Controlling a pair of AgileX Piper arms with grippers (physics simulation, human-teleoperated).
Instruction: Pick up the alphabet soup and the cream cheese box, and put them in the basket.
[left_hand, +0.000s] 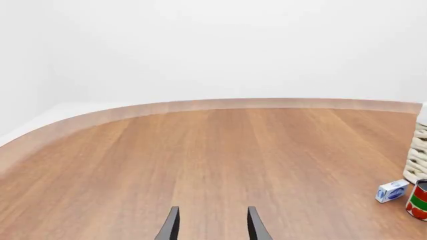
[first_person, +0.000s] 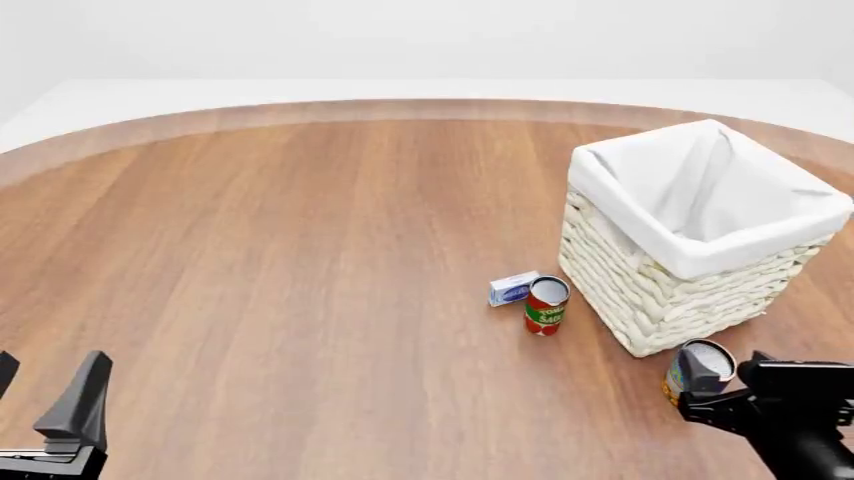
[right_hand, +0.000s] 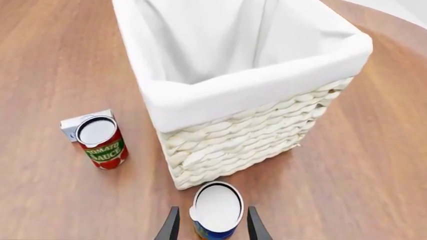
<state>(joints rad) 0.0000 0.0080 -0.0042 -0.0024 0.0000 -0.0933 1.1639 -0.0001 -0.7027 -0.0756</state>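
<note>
The alphabet soup (right_hand: 217, 204), a blue and orange can with a silvery-white top, stands upright just in front of the basket (right_hand: 227, 145). My right gripper (right_hand: 212, 210) is open, one finger on each side of the can with small gaps. In the front view the alphabet soup (first_person: 698, 368) is at the lower right, by the right gripper (first_person: 717, 385). The cream cheese box (first_person: 513, 288) lies on the table left of the basket (first_person: 667, 290). My left gripper (first_person: 47, 378) hangs open and empty at the lower left, far from everything.
A red and green tomato can (first_person: 546, 305) stands between the cream cheese box and the basket wall, touching or nearly touching the box. The left wrist view shows the box (left_hand: 391, 191), that can (left_hand: 418, 200) and the basket's edge (left_hand: 417, 160). The wooden table (first_person: 267, 250) has a curved far edge.
</note>
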